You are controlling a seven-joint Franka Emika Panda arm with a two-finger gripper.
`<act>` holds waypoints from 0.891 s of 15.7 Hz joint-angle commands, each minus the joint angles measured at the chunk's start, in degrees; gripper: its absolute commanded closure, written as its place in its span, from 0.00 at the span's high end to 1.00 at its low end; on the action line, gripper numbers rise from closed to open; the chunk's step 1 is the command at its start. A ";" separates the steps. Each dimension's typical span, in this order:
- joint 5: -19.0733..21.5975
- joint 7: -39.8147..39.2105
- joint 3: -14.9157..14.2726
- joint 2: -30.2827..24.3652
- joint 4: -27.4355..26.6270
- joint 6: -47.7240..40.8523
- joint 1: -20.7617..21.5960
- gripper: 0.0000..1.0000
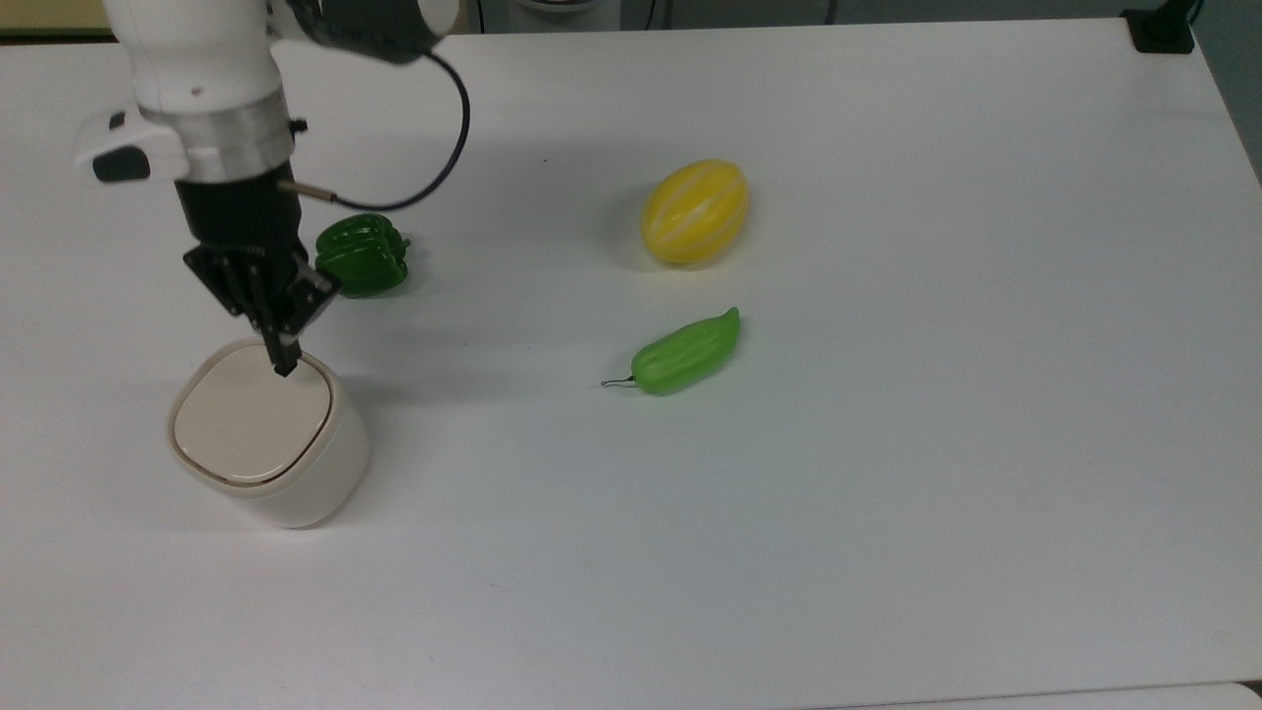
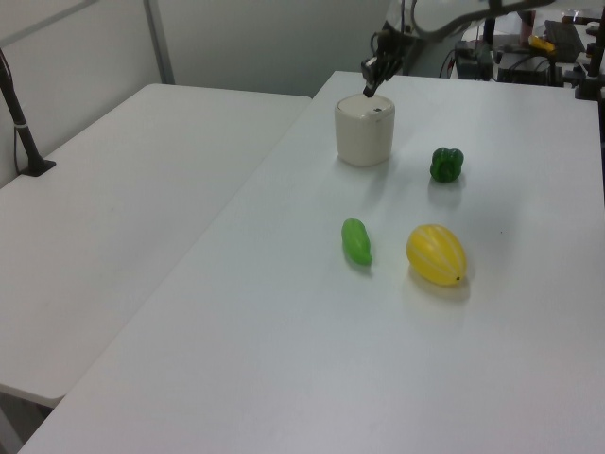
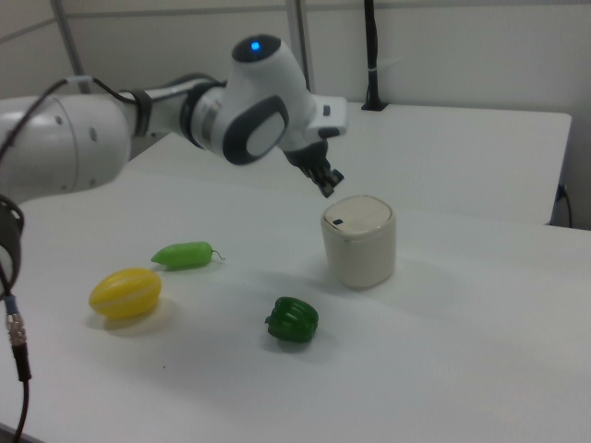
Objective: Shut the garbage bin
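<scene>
The garbage bin (image 1: 266, 439) (image 2: 365, 132) (image 3: 360, 245) is a cream rounded-square tub at the top view's left. Its flat lid lies down level with the rim, and a small black tab (image 3: 338, 221) shows on it. My gripper (image 1: 284, 367) (image 2: 368, 92) (image 3: 328, 192) hangs just above the lid's edge, clear of it. Its fingers are shut together into one point with nothing between them.
A green toy bell pepper (image 1: 362, 255) (image 2: 446, 164) (image 3: 293, 320) sits close behind the gripper in the top view. A yellow melon (image 1: 695, 211) (image 2: 437, 254) (image 3: 126, 293) and a light green pepper (image 1: 685, 354) (image 2: 356, 241) (image 3: 183, 255) lie mid-table. A second white table (image 2: 113, 180) adjoins.
</scene>
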 commanded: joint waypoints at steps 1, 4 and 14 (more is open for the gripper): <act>1.37 1.46 -0.26 -6.06 -2.16 -10.21 1.24 0.00; 1.37 1.55 -0.17 -9.14 -2.34 -20.14 2.91 0.01; 1.63 -3.53 -0.17 -20.46 -9.43 -39.60 6.26 0.03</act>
